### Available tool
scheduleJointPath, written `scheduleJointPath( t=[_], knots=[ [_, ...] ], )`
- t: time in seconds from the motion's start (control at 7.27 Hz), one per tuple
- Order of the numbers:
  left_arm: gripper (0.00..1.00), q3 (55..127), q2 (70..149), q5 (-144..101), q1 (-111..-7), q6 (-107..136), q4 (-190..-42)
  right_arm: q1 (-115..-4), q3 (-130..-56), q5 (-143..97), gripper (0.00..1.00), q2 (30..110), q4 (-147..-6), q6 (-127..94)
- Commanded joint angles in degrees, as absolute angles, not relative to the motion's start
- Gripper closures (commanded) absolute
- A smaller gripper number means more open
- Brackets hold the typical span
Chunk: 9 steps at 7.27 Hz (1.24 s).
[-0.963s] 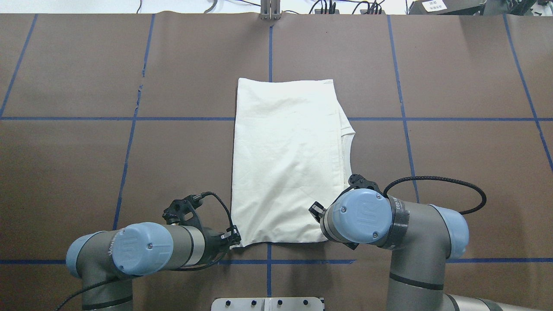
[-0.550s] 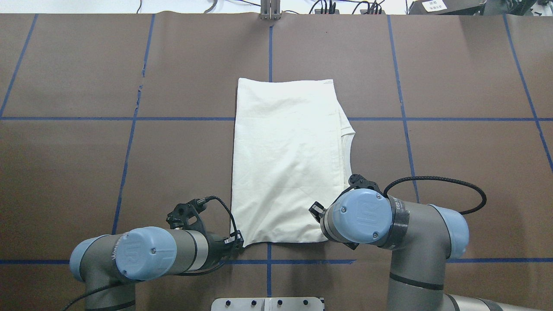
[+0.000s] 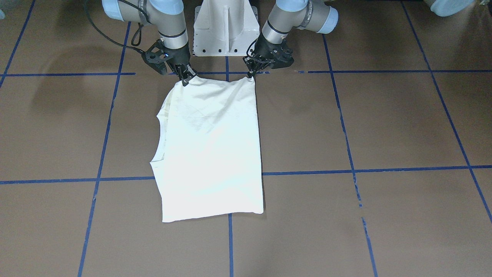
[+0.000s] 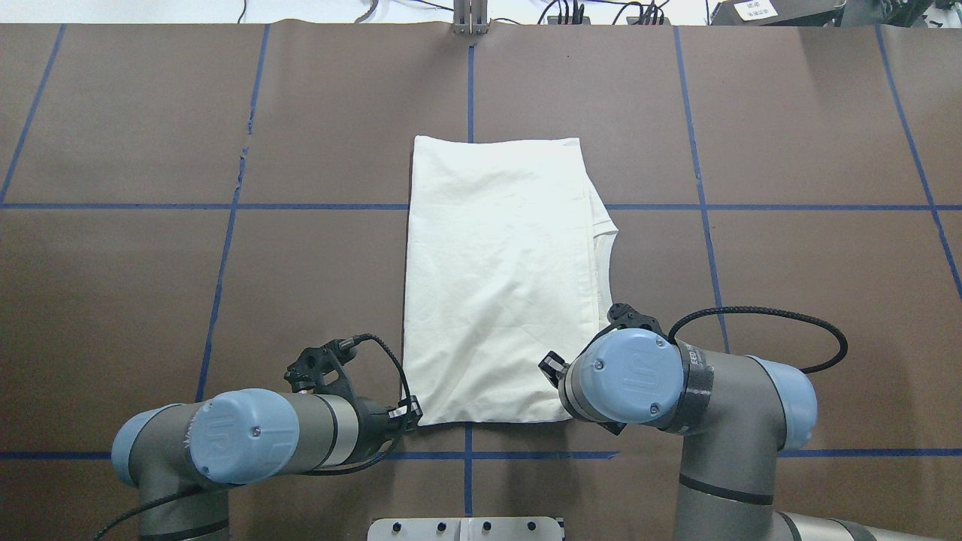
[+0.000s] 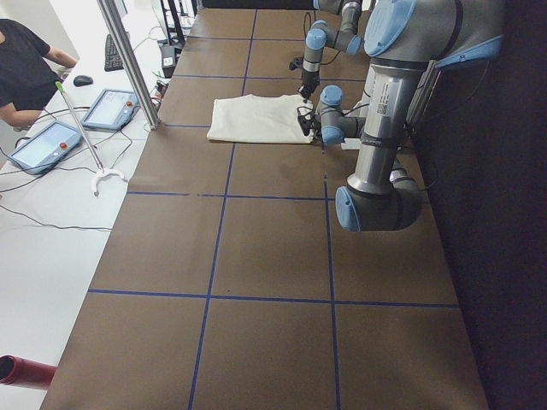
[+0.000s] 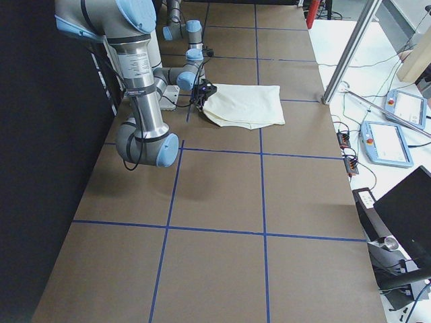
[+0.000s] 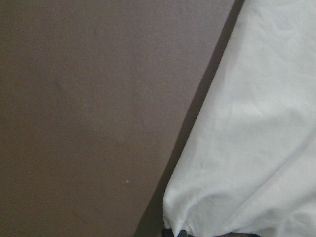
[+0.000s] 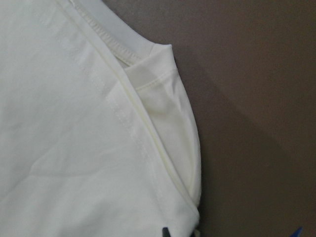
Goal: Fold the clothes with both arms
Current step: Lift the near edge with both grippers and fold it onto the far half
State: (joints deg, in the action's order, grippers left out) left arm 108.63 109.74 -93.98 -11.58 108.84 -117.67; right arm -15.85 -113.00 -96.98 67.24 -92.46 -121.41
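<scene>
The clothes are one cream shirt (image 4: 496,285), folded into a long rectangle with its plain side up, lying mid-table (image 3: 211,146). My left gripper (image 4: 412,415) is shut on the shirt's near left corner; in the front view (image 3: 250,75) that corner is pulled up to it. On the other near corner my right gripper (image 3: 185,80) is shut too, by the sleeve seam; in the overhead view its own wrist hides it. Both wrist views are filled with cream cloth (image 7: 256,123) (image 8: 74,123) over brown table. No print shows.
Blue tape lines cross the brown table cover (image 4: 225,300). The white pedestal base (image 3: 225,29) stands just behind the grippers. Beyond the far table edge are a metal post (image 5: 128,60), tablets (image 5: 107,109) and a seated person (image 5: 26,68).
My left gripper has closed on the shirt's near left corner. The right arm and the rest of the shirt have stayed put.
</scene>
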Motion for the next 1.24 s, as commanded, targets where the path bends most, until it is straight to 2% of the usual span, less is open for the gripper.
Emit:
scheduleJointPath(
  t=[0.0,0.28,0.55,0.83,1.1],
  knots=[
    [1.00,117.6,108.5,-94.0,-11.7,109.1,-109.1,-15.9,-116.7,-99.7,1.00,67.9,-92.4,-121.4],
    [1.00,119.4,108.6,-93.7,-10.6,111.9,-107.2,-15.8,-122.8,-104.9,1.00,68.4,-92.5,-120.9],
    [1.00,123.9,107.2,-92.2,-8.6,114.3,-106.2,-15.5,-127.9,-109.0,1.00,73.3,-91.2,-116.9],
    [1.00,129.1,108.3,-92.8,-8.6,115.1,-104.2,-15.6,-128.5,-109.1,1.00,75.8,-88.2,-117.2],
    [1.00,122.3,116.0,-92.7,-14.4,113.2,-100.9,-17.3,-127.6,-109.0,1.00,75.2,-88.2,-117.4]
  ],
)
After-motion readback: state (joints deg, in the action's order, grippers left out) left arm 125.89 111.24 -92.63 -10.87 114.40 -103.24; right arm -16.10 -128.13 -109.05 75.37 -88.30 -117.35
